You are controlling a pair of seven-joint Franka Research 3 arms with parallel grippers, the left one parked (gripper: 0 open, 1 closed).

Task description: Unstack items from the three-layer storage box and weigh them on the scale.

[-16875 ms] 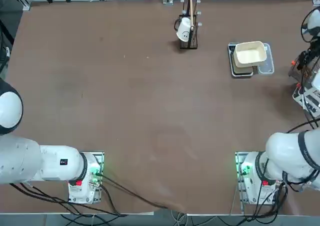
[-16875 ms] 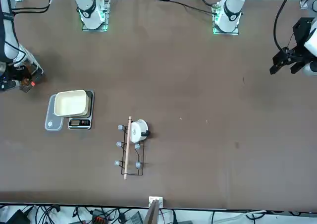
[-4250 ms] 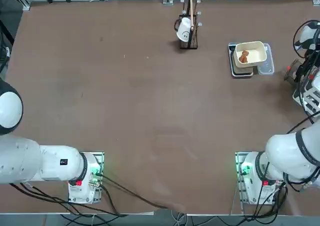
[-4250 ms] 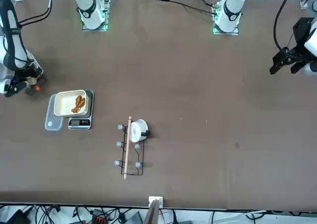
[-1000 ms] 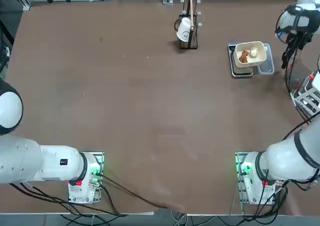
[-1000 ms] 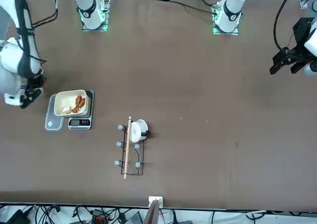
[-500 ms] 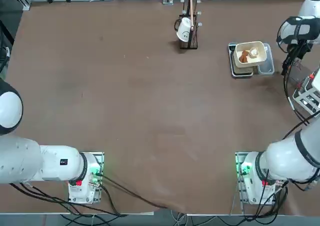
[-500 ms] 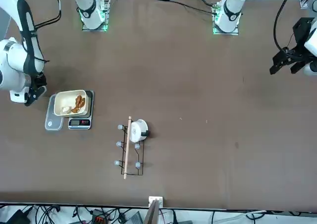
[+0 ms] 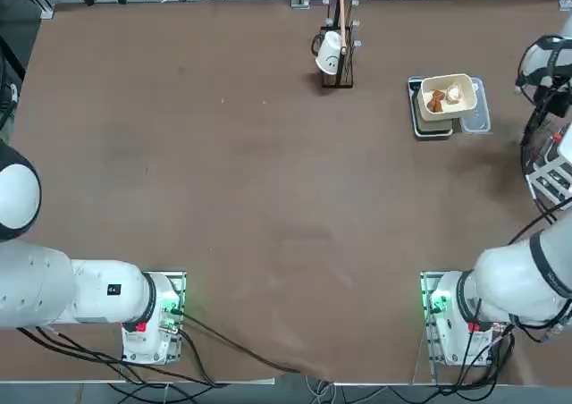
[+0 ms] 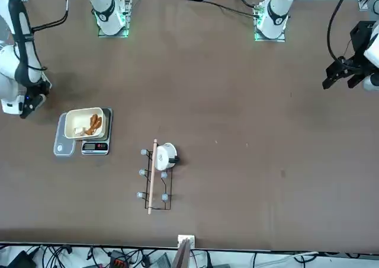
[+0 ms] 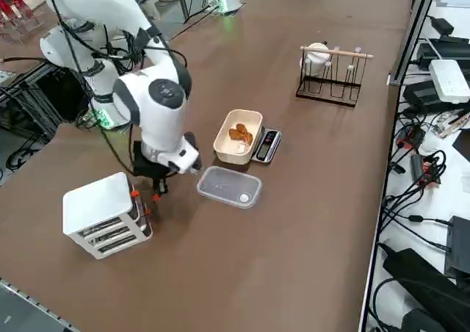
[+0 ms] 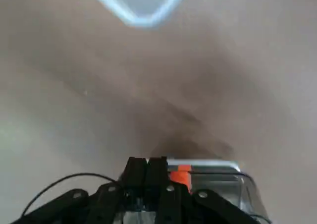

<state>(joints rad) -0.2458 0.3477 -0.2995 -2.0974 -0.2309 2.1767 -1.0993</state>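
Fingers [image 12: 146, 170] of the right gripper [image 11: 156, 192] are pressed together and hold nothing; in the wrist view the two black tips meet with no gap. The gripper hangs low over the brown table [image 11: 308, 222], between the clear plastic tray [image 11: 228, 186] and the white-framed three-layer storage box with grey shelves and red-orange tabs [image 11: 103, 214], just beside the box's top corner.

Both small food pieces lie in the cream rectangular tub [image 11: 236, 136]: the brown lumpy one [image 9: 435, 103] and the pale roundish one [image 9: 453, 92] rest side by side, and the tub stands on the flat grey scale with a dark top [image 11: 267, 145].

The step in hand looks like a return to the box for another item. To do it well, the arm should open its fingers before it reaches a shelf, since closed tips would only push a drawer or a piece aside. It should come in level with the shelf front, clear of the box's white top, and take a red-orange tab squarely so the light rack does not slide. Whether anything is left inside cannot be told from these views.
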